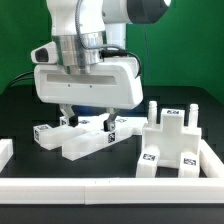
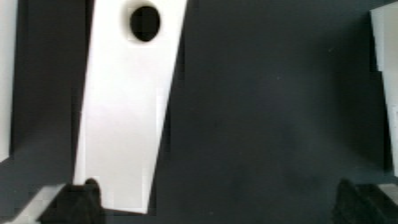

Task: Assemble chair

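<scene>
Little of the chair looked done: a pegged block (image 1: 172, 140) stood at the exterior view's right, well apart from loose slats (image 1: 85, 140) on the bench (image 1: 20, 105). The fingers (image 2: 75, 203) hung spread over one slat (gripping nothing).

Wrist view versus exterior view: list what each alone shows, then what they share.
Wrist view only: the oval hole near one end of the long white plank. Exterior view only: the white part with upright pegs on the exterior view's right, the white border rail, marker tags on the parts, and the green backdrop. Both: the open gripper over white parts on the black table.
</scene>
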